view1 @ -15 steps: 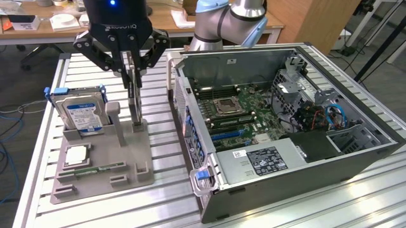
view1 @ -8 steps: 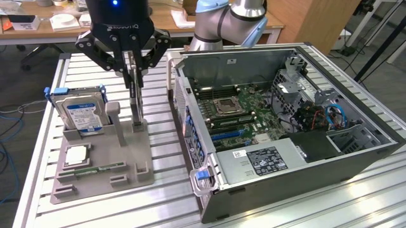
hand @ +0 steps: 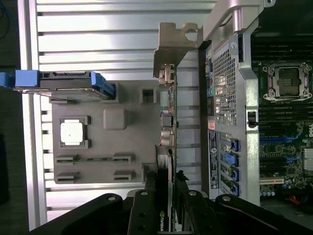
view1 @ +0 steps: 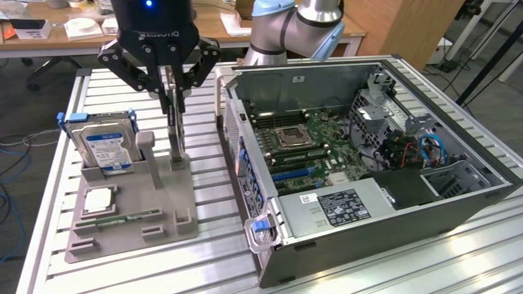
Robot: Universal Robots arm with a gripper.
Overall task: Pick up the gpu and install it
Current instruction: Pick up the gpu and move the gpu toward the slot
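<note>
So far the tool (view1: 173,89) clamps the gpu (view1: 175,130) by its top edge, upright in the grey holder (view1: 147,202); fitting it into the computer case (view1: 351,245) is not yet done.

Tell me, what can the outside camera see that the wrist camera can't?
Outside camera's extras: the robot arm's elbow, desks behind, and blue cables inside the computer. Wrist camera's extras: a silver end bracket and a maker's logo. Both: the gripper clamped on the gpu, the hard drive, the grey holder.
</note>
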